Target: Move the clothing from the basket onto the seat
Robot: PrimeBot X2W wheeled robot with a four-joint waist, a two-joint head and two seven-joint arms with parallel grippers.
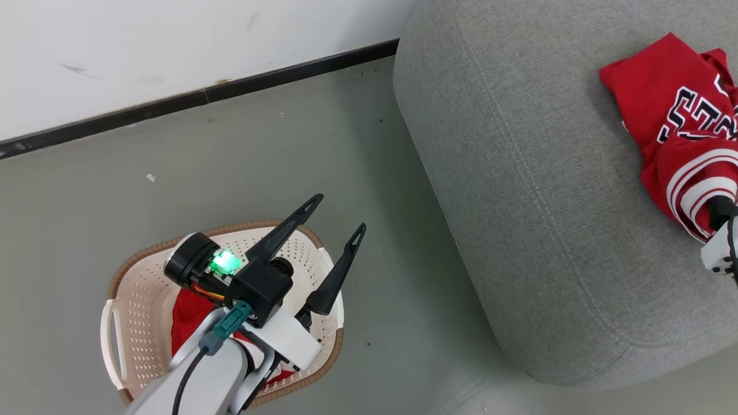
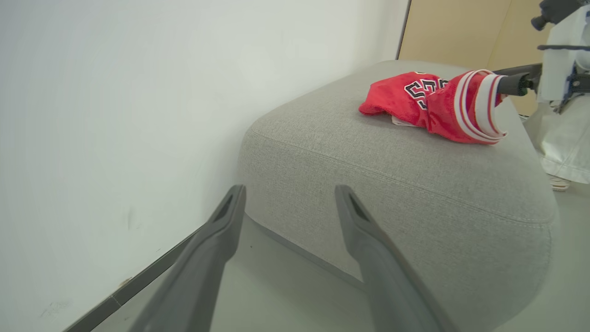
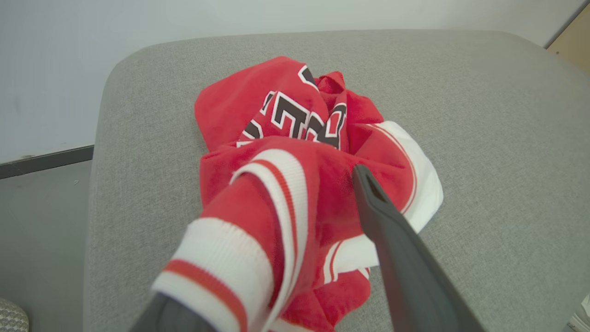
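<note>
Grey seat (image 1: 519,202), three o'clock: red jersey (image 1: 663,98) drapes the right gripper (image 3: 299,193), fingers apart; at seven o'clock, left gripper (image 1: 339,213) gapes over basket (image 1: 144,271).

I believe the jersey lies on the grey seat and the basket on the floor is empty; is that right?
Not quite: the basket on the floor is not empty; the head view shows red clothing inside it. The jersey does lie on the grey seat.
</note>
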